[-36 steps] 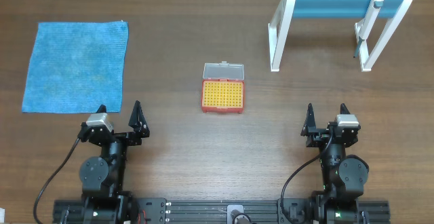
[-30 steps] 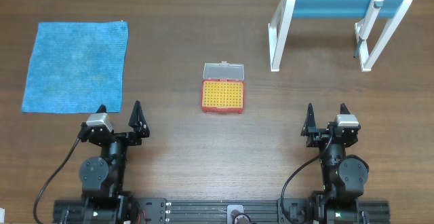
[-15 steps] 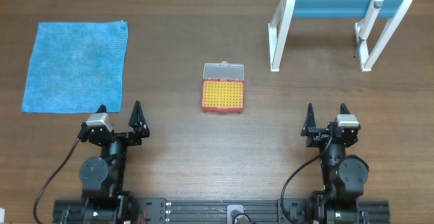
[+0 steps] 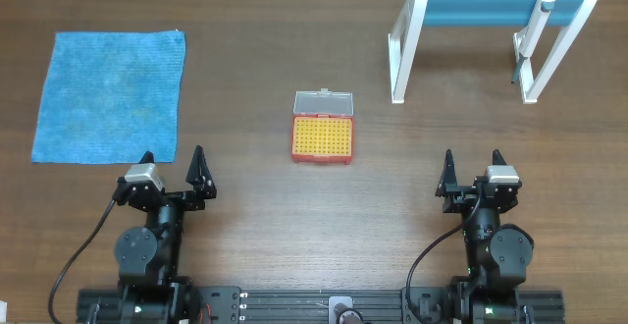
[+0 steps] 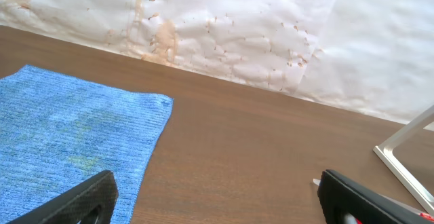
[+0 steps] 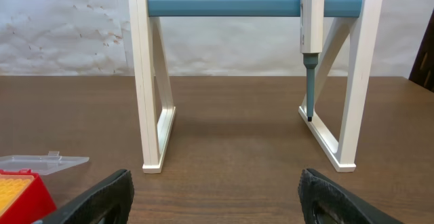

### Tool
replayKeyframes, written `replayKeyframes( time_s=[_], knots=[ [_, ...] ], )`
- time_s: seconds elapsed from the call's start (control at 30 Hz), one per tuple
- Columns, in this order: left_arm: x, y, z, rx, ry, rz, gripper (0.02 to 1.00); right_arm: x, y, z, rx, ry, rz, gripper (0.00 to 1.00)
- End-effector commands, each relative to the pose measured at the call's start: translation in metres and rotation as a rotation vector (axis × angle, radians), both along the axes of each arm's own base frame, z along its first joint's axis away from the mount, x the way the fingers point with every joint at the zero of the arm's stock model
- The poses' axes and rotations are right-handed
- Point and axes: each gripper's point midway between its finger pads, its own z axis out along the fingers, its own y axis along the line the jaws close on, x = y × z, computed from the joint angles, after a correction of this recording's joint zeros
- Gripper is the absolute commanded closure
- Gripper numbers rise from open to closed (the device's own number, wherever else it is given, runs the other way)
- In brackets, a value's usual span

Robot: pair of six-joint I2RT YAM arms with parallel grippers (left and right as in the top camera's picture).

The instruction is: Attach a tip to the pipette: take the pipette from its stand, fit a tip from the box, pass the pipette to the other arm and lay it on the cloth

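Nothing has moved. The left gripper and right gripper stay wide open, empty. The pipette hangs on its stand, untouched.

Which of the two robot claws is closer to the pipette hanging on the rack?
The right gripper, on the same side as the stand holding the pipette; the left gripper sits by the blue cloth.

cloth: blue ribbed fabric, matt | table: brown wood-grain, smooth | stand: glossy white-and-blue plastic
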Motion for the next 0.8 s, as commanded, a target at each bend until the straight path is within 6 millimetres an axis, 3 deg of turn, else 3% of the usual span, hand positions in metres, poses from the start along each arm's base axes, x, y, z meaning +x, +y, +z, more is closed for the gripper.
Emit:
replayKeyframes(
  time_s=[0.03,0.7,0.8],
  knots=[
    [0.0,0.003,-0.001,-0.004,0.0,0.017,0.064,0.0,-0.002,-0.002,-0.008,0.001,-0.012,0.207],
    [0.0,0.003,-0.001,-0.004,0.0,0.016,0.066,0.002,-0.002,-0.007,-0.006,0.027,-0.012,0.207],
    [0.0,0.003,0.0,-0.004,-0.001,0.016,0.064,0.013,-0.006,0.011,-0.008,0.018,-0.025,0.205]
  ],
)
